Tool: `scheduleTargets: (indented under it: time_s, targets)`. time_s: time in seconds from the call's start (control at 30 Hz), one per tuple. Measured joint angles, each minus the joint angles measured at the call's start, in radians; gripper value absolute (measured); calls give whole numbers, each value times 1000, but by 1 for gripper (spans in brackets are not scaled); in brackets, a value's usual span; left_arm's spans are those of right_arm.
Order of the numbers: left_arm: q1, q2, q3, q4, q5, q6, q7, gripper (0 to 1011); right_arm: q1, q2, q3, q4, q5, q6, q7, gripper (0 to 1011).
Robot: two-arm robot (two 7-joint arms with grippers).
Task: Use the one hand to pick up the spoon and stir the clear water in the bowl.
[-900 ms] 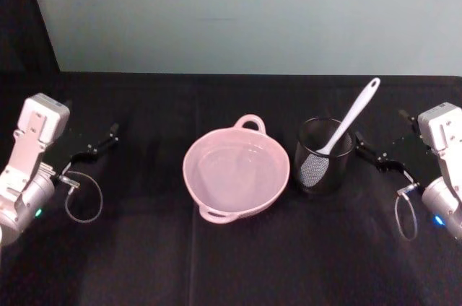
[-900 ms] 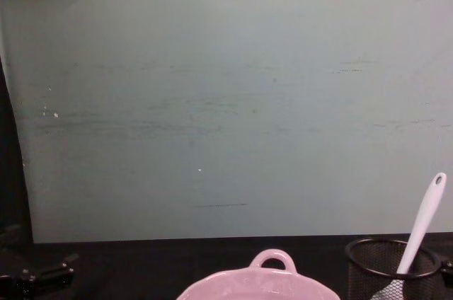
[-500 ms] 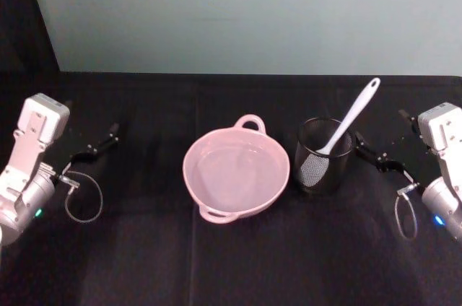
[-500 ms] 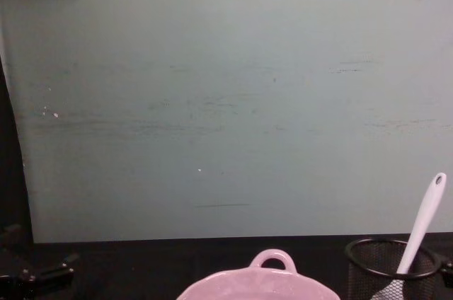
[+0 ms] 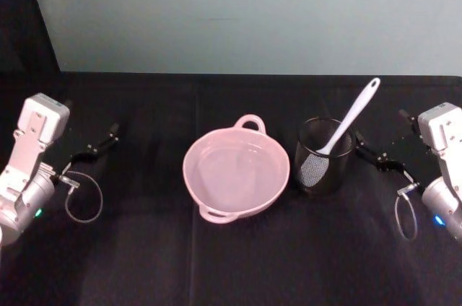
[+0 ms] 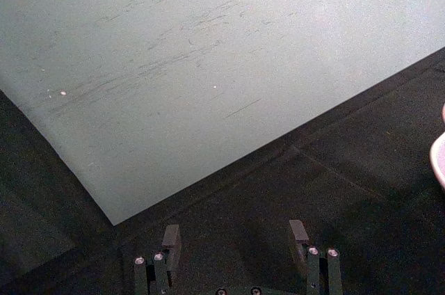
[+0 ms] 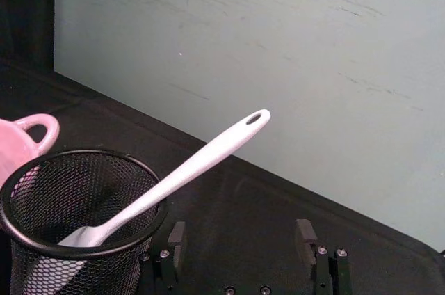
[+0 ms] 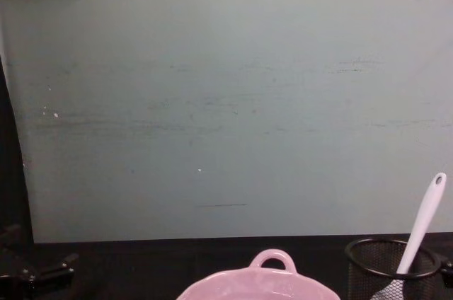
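Black cloth (image 5: 238,263) beneath. Pink bowl (image 5: 196,180) central, clear water (image 5: 238,169) inside. Just to its right, mesh cup (image 5: 321,172), white spoon (image 5: 354,115) leaning within. Right gripper (image 7: 240,236) near cup, spread wide, empty. Left gripper (image 6: 234,239) far left, likewise.

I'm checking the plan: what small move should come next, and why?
Probably ease the right end effector, open beside the cup, up toward the spoon: its handle leans out of the cup toward it, ungrasped. The left end effector sits parked far left.
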Motion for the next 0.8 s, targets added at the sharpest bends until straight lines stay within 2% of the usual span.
scheduleTargets:
  time_s: [0.23,0.37,0.53,0.63,0.73,0.77,0.8]
  targets:
    - [0,0,0,0,0,0,0,1011,-1,1,1,-2,-3,2,-1,1003]
    - [0,0,0,0,0,0,0,1011,-41,24,15,-58,-39,23,-27,1003]
    - [0,0,0,0,0,0,0,1011,-104,49,50,-126,-42,37,-55,1003]
    - [0,0,0,0,0,0,0,1011,-168,58,95,-187,-8,34,-72,1003]
    - [0,0,0,0,0,0,0,1011,-197,55,122,-211,30,19,-71,1003]
    - [0,0,0,0,0,0,0,1011,-212,46,144,-221,81,2,-52,1003]
    - [0,0,0,0,0,0,0,1011,-218,38,155,-224,110,-7,-40,1003]
